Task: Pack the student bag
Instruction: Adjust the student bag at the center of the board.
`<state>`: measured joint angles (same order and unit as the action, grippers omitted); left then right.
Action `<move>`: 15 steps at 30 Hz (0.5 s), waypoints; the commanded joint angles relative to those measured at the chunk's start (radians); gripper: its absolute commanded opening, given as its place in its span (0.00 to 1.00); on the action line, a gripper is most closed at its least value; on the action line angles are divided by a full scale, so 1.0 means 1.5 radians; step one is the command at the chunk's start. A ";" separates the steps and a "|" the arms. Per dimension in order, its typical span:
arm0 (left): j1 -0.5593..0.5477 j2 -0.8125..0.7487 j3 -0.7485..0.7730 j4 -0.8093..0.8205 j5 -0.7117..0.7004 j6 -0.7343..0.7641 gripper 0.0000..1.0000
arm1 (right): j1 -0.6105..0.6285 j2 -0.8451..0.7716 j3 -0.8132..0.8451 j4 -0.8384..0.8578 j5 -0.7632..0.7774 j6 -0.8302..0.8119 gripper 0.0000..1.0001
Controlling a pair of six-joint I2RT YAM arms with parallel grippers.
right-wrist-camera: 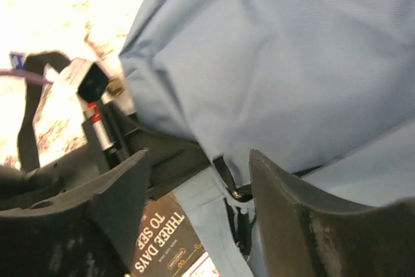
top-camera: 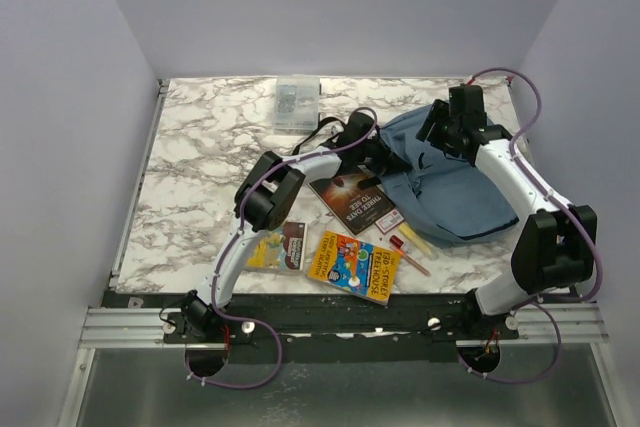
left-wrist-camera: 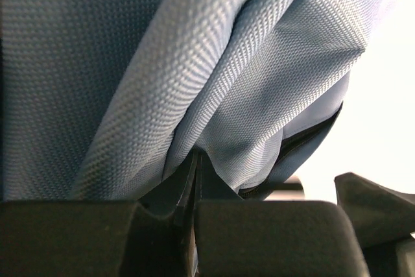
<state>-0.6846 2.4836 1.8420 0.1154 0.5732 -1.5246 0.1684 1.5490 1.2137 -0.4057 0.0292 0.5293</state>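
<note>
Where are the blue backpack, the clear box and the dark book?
blue backpack (top-camera: 458,197), top view, middle of its fabric.
clear box (top-camera: 296,102), top view, its lid.
dark book (top-camera: 353,200), top view, its front cover.

Left arm (top-camera: 310,160) reaches toward the right arm (top-camera: 500,169), left jaws pinched together, right jaws parted.

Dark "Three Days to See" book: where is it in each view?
Top external: the dark book is at centre, just left of the student bag.
Left wrist: not in it; only bag fabric shows.
Right wrist: bottom edge, left of centre, title readable.
Shared landmark: the blue student bag, in all three views.
</note>
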 commanded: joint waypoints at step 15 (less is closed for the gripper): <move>0.010 -0.130 -0.044 0.009 0.025 0.092 0.22 | -0.076 -0.045 -0.064 -0.103 0.224 0.181 0.93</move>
<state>-0.6800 2.4023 1.8198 0.1169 0.5816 -1.4429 0.0631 1.4597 1.1282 -0.5995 0.3477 0.7589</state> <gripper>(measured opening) 0.189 0.956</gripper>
